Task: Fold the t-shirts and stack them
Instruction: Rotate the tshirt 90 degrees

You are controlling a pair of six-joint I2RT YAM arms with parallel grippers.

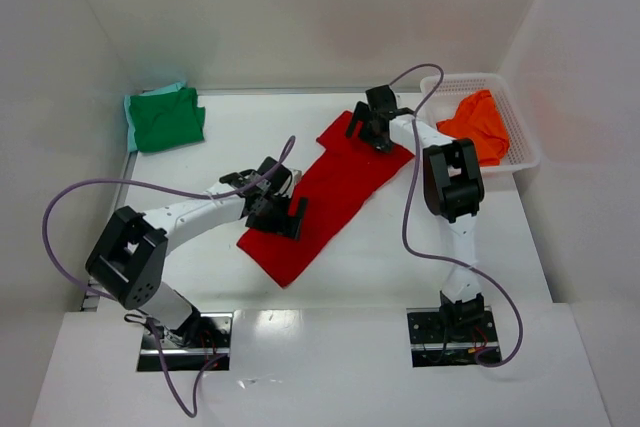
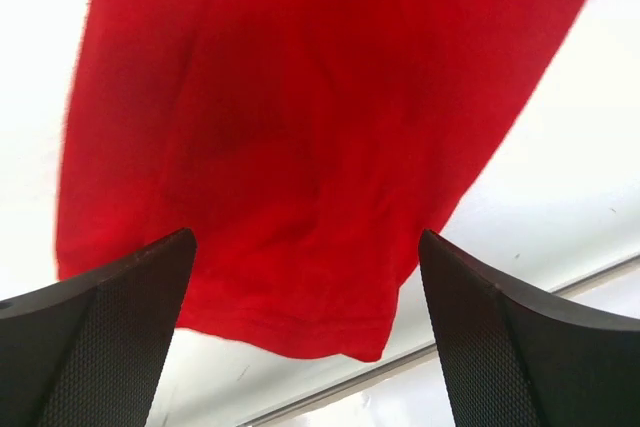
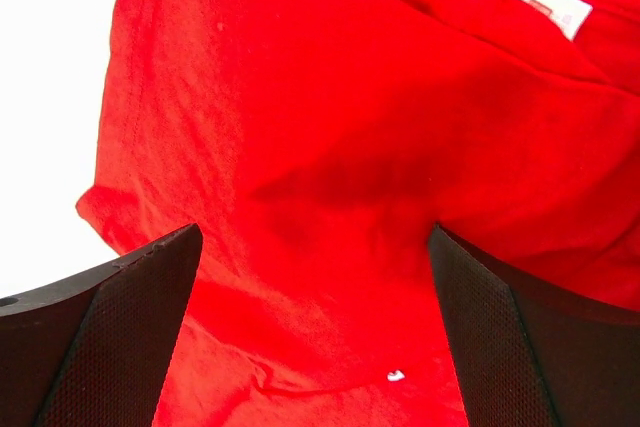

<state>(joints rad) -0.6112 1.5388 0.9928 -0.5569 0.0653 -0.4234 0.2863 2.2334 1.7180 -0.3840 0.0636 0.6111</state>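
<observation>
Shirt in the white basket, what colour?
The shirt is orange, seen best in the top external view.

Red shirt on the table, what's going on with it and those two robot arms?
The red shirt lies on the table as a long folded strip. The left hand hovers over its near end, the right hand over its far end, both open; neither grips it. A green shirt sits folded at far left; an orange shirt lies in the basket.

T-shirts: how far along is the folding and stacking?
The green t-shirt looks folded, at the far left. The red t-shirt lies as a long strip, half folded, under the open left gripper and right gripper. The orange t-shirt lies crumpled in the basket. The green one is stacked on a teal one.
</observation>
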